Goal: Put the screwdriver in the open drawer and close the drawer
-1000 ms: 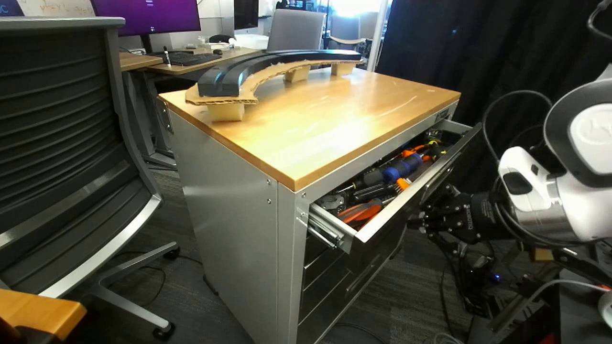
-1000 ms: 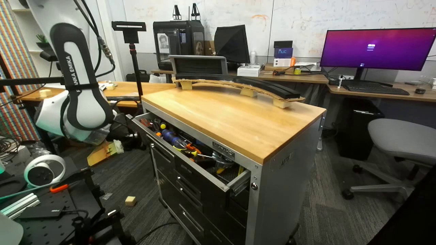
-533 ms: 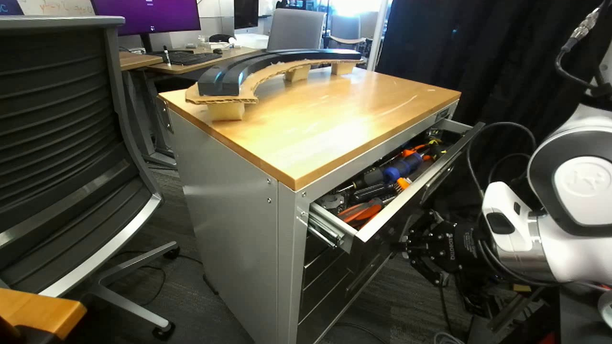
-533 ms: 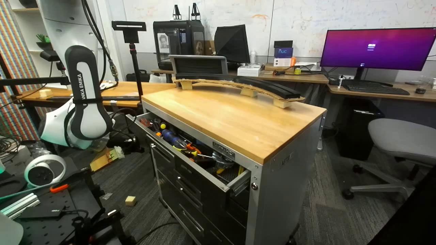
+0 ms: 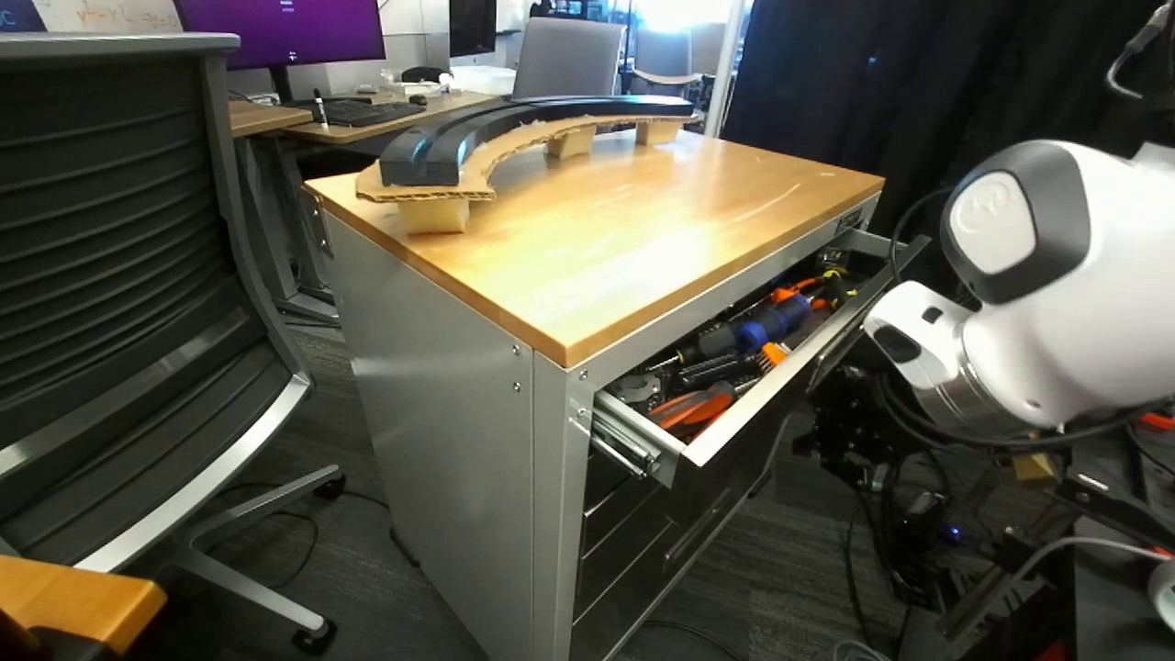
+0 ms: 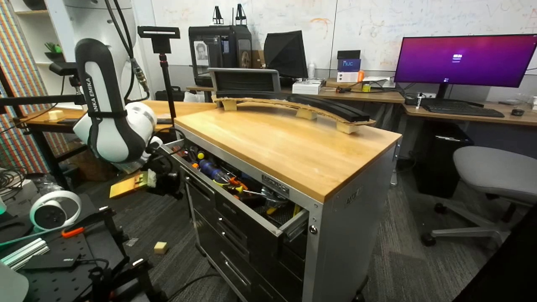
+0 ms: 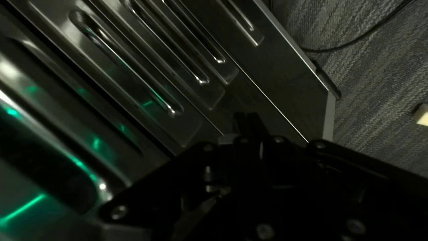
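The drawer (image 5: 766,390) of the grey cabinet is pulled open and holds many tools; it shows in both exterior views (image 6: 256,216). I can pick out screwdrivers among these tools, and none shows on the wooden worktop. My gripper (image 5: 808,445) is low in front of the drawer's dark front, partly lost against dark parts. In an exterior view it is a dark, unclear shape beside the drawer's far end. In the wrist view its black fingertips (image 7: 246,115) are together with nothing seen between them. They point down along the cabinet's dark drawer fronts (image 7: 133,77).
A curved black piece on cardboard (image 5: 542,128) stands on foam blocks along the back of the worktop (image 5: 643,220). An office chair (image 5: 128,275) stands beside the cabinet. A black pegboard table (image 6: 63,260) is near the robot. A foam block (image 6: 160,247) lies on the floor.
My arm first lowered the gripper along the drawer front, then rose again. The hand now tilts down more and is closer to the drawer. The drawer and its tools look the same.
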Available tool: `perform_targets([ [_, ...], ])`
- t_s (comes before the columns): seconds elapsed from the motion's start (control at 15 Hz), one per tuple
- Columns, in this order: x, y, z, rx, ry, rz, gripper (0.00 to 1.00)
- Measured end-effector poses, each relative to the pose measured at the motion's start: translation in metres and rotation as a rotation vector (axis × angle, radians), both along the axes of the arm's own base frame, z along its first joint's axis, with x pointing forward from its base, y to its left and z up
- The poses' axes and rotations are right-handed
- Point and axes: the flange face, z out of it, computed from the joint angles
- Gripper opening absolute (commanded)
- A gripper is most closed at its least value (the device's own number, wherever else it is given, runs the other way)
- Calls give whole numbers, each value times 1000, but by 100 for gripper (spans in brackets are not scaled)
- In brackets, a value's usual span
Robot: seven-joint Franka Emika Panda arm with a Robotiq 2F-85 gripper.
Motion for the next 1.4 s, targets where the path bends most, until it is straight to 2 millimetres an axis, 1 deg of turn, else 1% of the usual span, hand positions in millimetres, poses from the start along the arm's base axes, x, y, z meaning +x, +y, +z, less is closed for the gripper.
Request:
perform_targets([
  [0.13, 17, -8, 23, 9, 64, -75, 7],
  [0.2, 24, -10, 30, 19, 93, -114, 7],
  [0.33, 37, -8, 39, 34, 140, -185, 7],
  [0.4, 42, -5, 42, 41, 158, -217, 6],
  [0.47, 47, -2, 44, 49, 167, -242, 7],
  [0.6, 54, 5, 48, 71, 165, -278, 5],
  [0.87, 66, 17, 47, 105, 145, -307, 5],
  [0.93, 68, 21, 47, 114, 138, -309, 6],
  [1.07, 72, 35, 47, 132, 124, -300, 6],
  [1.13, 72, 43, 48, 140, 121, -289, 5],
  [1.4, 69, 85, 51, 170, 122, -256, 6],
])
